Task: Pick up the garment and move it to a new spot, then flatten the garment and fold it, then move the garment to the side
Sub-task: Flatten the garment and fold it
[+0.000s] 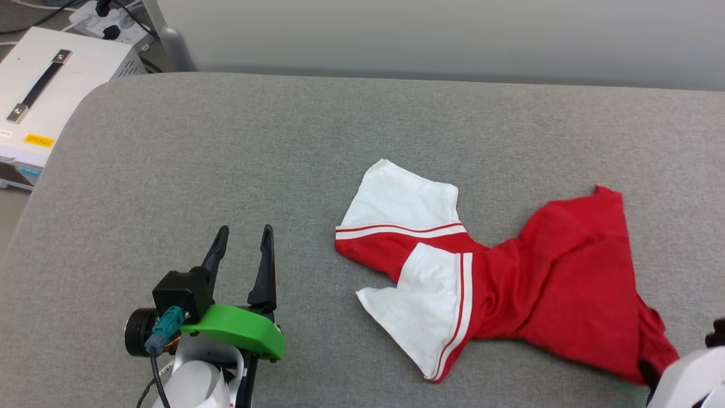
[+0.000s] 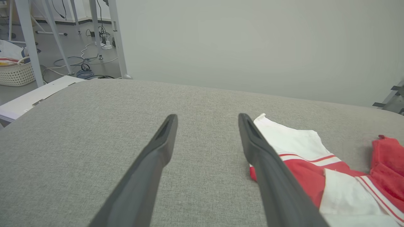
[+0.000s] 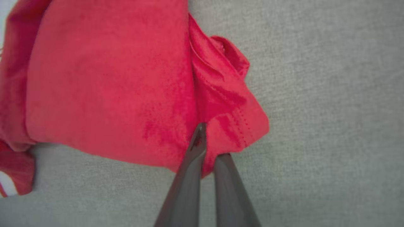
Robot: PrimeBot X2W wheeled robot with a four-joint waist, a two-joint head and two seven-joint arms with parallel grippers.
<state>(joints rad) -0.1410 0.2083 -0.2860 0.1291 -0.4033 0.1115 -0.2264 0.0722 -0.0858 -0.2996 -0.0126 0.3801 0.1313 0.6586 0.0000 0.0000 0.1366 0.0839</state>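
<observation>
The garment [image 1: 544, 283], a red T-shirt with white sleeves and striped trim, lies twisted and crumpled on the grey cushioned surface [image 1: 283, 147], right of centre. My left gripper [image 1: 244, 235] stands open at the lower left, well apart from the shirt; in its own wrist view the white sleeve [image 2: 290, 138] lies just beyond the right finger. My right gripper [image 3: 210, 142] is shut on the garment [image 3: 110, 85] at its red hem corner, one finger on top of the cloth and the other tucked under it. In the head view the right arm [image 1: 688, 379] enters at the lower right corner.
A white equipment case with a black handle [image 1: 39, 85] sits off the surface's far left corner. A grey wall [image 1: 442, 34] runs along the back edge. A wicker basket [image 2: 15, 74] and cables lie on the floor beyond.
</observation>
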